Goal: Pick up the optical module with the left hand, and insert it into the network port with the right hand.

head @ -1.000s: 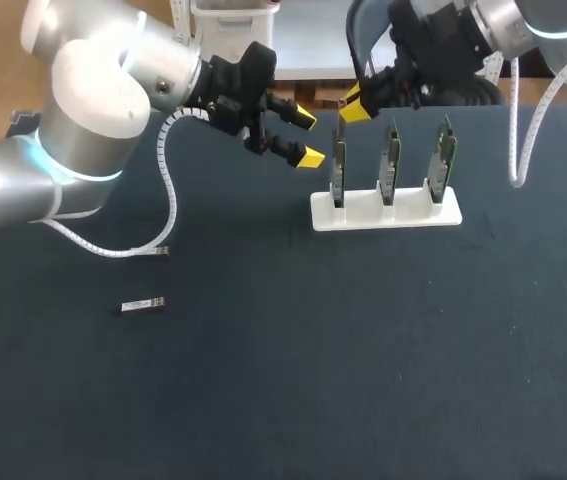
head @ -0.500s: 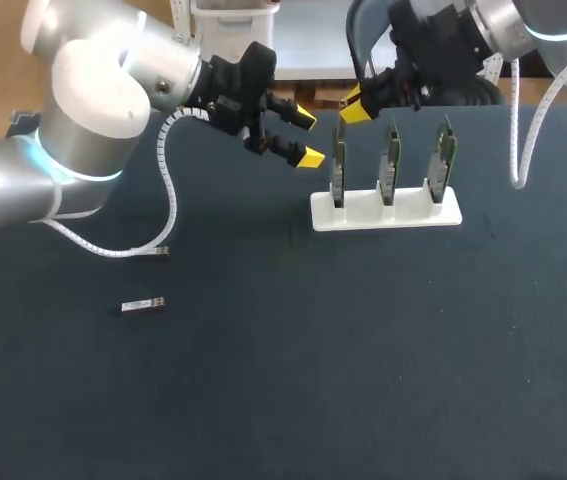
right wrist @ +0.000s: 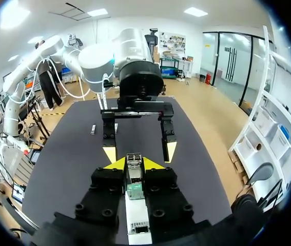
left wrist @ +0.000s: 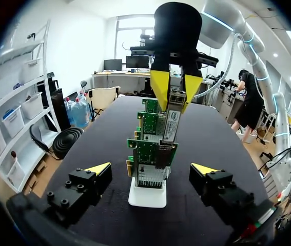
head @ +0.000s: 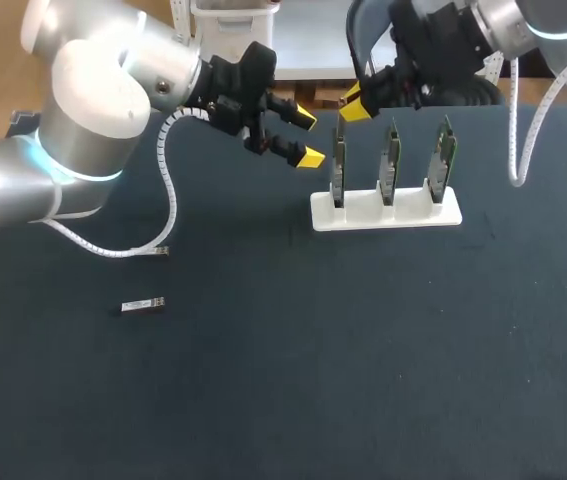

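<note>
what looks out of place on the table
A loose module lies flat on the table, far from the rack. The right claw holds a second module above the rack. Nothing looks damaged.

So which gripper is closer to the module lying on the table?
Left. The left gripper hangs open beside the card stand, far from the loose module; the right gripper, gripping a second module, is farther.

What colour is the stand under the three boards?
The stand is white; the head view shows it best.
</note>
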Robot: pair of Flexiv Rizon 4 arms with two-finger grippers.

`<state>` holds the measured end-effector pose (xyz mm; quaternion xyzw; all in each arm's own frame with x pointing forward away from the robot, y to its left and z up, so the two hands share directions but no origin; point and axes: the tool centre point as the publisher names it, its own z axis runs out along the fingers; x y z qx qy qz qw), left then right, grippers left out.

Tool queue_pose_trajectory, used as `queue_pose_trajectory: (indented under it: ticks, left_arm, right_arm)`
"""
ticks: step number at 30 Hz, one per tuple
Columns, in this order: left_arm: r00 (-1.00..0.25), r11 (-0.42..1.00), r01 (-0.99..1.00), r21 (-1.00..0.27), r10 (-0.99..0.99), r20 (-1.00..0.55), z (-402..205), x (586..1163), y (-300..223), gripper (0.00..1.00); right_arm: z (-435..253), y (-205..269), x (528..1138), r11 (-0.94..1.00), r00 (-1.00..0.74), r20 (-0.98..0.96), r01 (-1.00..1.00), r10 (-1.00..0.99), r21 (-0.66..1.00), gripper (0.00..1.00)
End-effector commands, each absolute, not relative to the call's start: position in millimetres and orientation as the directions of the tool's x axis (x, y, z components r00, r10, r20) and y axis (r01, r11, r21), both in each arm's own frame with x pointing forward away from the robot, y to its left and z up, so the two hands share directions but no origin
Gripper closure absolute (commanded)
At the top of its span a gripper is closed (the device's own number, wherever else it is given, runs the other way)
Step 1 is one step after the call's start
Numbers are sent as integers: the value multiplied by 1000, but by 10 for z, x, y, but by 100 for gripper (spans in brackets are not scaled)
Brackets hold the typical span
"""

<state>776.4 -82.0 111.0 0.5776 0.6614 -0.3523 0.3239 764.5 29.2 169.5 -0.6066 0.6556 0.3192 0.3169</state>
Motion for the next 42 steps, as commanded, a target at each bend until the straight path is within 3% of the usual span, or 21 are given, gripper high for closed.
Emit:
queue_pose_trajectory:
  ticks: [1, 42]
  left_arm:
    - [-125, 82, 992, -96, 540, -832, 1113, 7788, -831, 0]
    - [-125, 82, 992, -96, 540, -832, 1113, 7788, -831, 0]
  right_arm:
    - [1681, 301, 7654, 61, -64, -801, -998, -595, 34, 100]
    - [1680, 297, 7628, 12, 4, -770, -1000, -638, -15, 100]
